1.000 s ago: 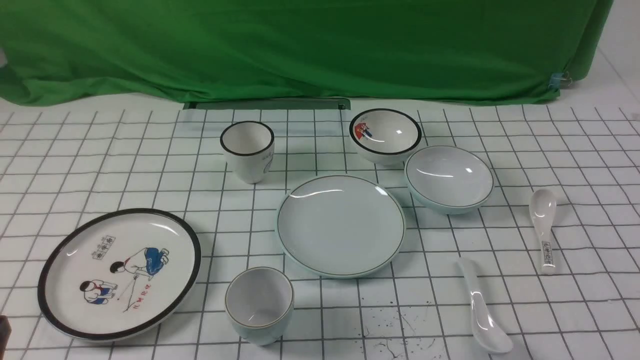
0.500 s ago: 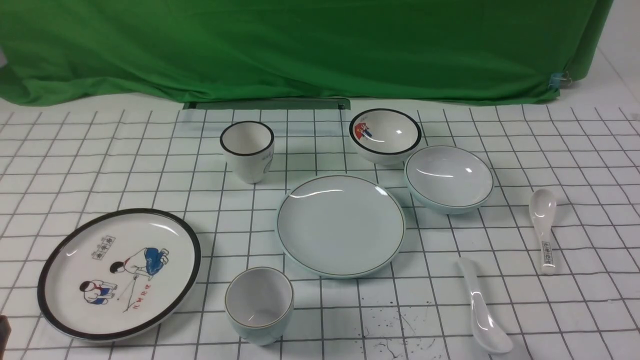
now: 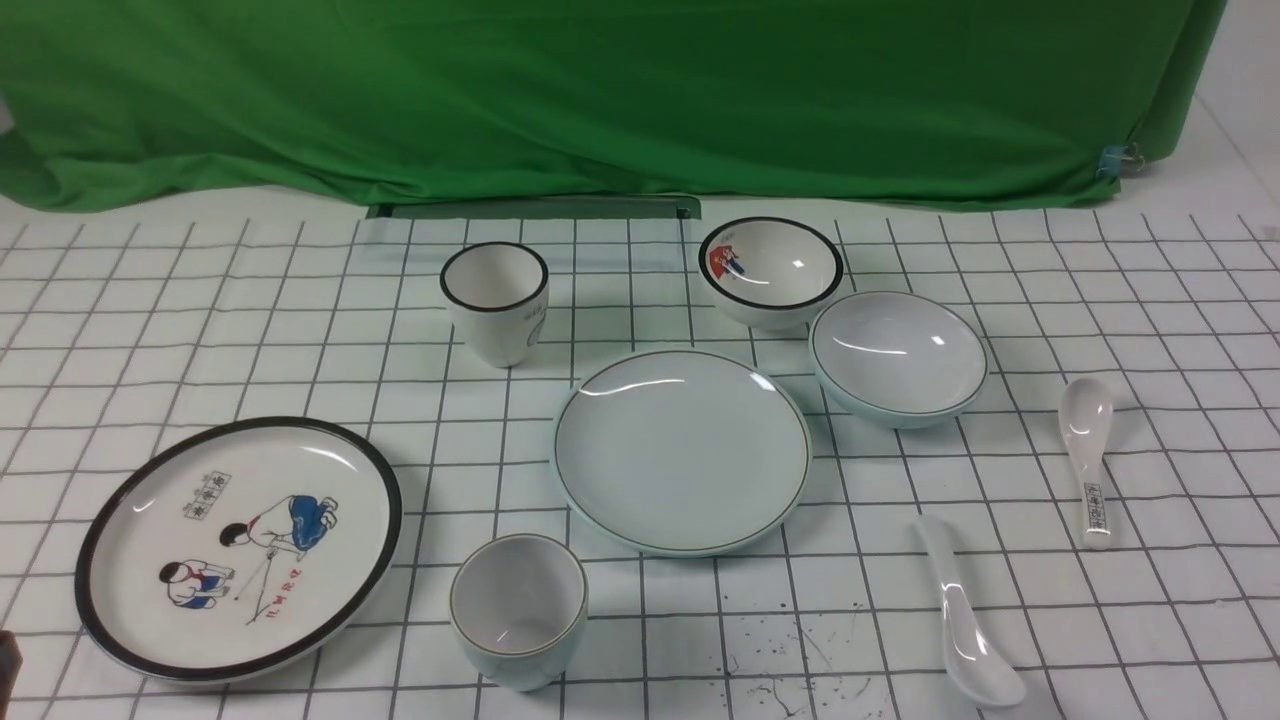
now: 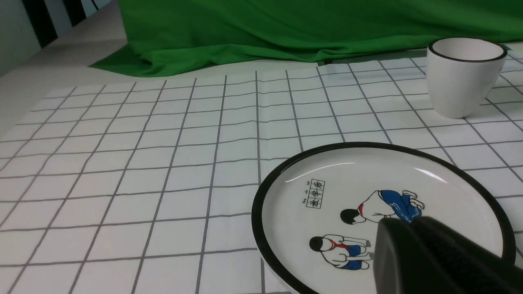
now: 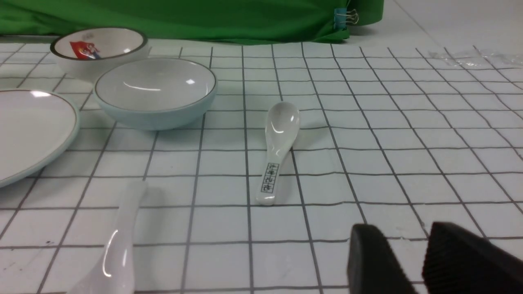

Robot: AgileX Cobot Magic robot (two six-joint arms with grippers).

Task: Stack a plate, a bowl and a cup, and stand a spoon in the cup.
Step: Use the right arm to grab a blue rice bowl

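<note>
The pale blue-green plate [image 3: 682, 450] lies mid-table, with the matching bowl [image 3: 897, 358] just behind it to the right. The short pale cup [image 3: 518, 610] stands upright in front of the plate, to its left. The plain white spoon [image 3: 965, 620] lies near the front right. In the left wrist view my left gripper [image 4: 408, 222] is shut and holds nothing, well above the table, on the near side of the cartoon plate [image 4: 380, 212]. In the right wrist view my right gripper [image 5: 402, 230] is open and empty over bare cloth, nearer than the plain spoon [image 5: 118, 245] and off to its side. The bowl [image 5: 155, 92] sits farther back.
A black-rimmed cartoon plate [image 3: 240, 545] lies front left. A tall black-rimmed white cup [image 3: 495, 300] and a picture bowl [image 3: 770, 268] stand at the back. A spoon with a printed handle [image 3: 1088, 455] lies at the right. Green cloth [image 3: 600, 100] drapes the back.
</note>
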